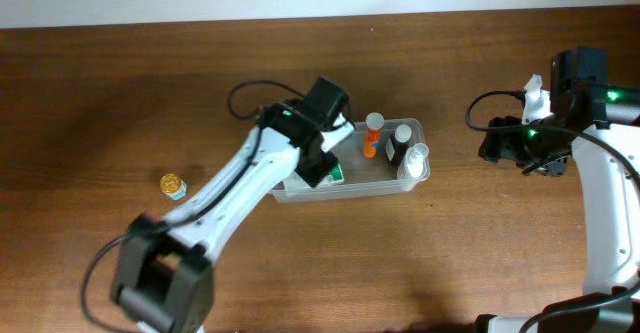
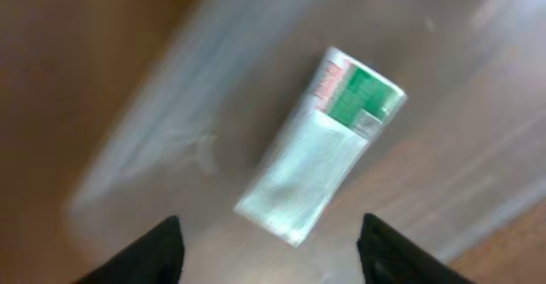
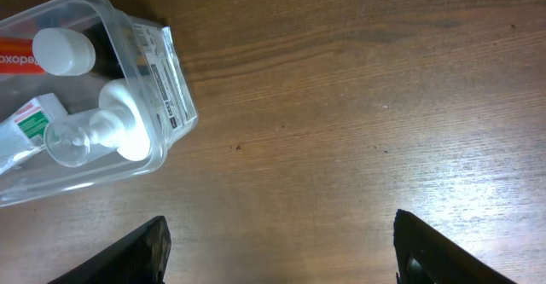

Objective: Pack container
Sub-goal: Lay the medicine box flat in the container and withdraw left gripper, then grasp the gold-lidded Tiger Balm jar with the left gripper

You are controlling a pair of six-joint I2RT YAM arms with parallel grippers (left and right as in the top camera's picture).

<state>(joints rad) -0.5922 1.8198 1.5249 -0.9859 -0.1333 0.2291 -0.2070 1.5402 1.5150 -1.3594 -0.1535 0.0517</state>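
The clear plastic container (image 1: 417,172) sits mid-table and also shows in the right wrist view (image 3: 175,88). Inside it stand an orange bottle (image 1: 372,133), a dark bottle with a white cap (image 1: 400,141) and a clear pump bottle (image 1: 413,161). A white and green box (image 2: 320,156) lies flat in the container's left part, its corner showing in the overhead view (image 1: 335,174). My left gripper (image 2: 269,254) is open and empty, hovering just above that box. My right gripper (image 3: 281,250) is open and empty over bare wood right of the container.
A small gold-capped jar (image 1: 173,185) stands on the table far left of the container. My left arm (image 1: 230,198) stretches diagonally from the front left to the container. The right arm (image 1: 600,173) stands at the table's right edge.
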